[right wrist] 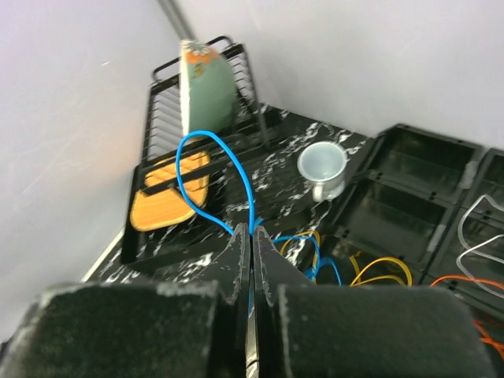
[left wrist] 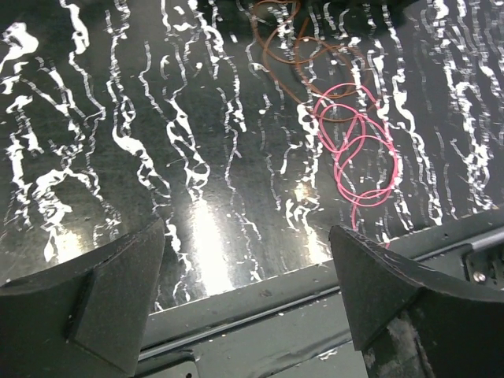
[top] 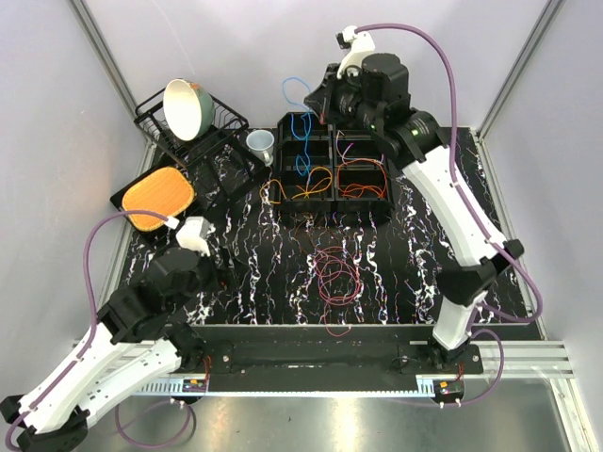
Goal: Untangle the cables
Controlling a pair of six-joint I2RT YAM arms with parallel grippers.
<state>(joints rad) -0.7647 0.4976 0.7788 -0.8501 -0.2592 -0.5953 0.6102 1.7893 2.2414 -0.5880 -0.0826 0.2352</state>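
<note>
The right gripper (right wrist: 250, 236) has its fingers pressed together on the blue cable (right wrist: 191, 150). It pinches the cable just below a loop that stands up over the back-left corner of the black compartment tray (top: 334, 162). The rest of that cable trails down into the tray's left compartments. A yellow cable (top: 303, 193) and an orange cable (top: 363, 186) lie coiled in the tray's front compartments. A loose heap of pink and brown cables (top: 336, 276) lies on the table in front of the tray. The left gripper (left wrist: 246, 236) hovers low to the front-left of the tray, fingers wide apart and holding nothing. The cables look very light, limp and springy, so they will likely snag on one another and on the tray walls. A single strand at a free loop or end seems the safest hold, rather than a bundle.
</note>
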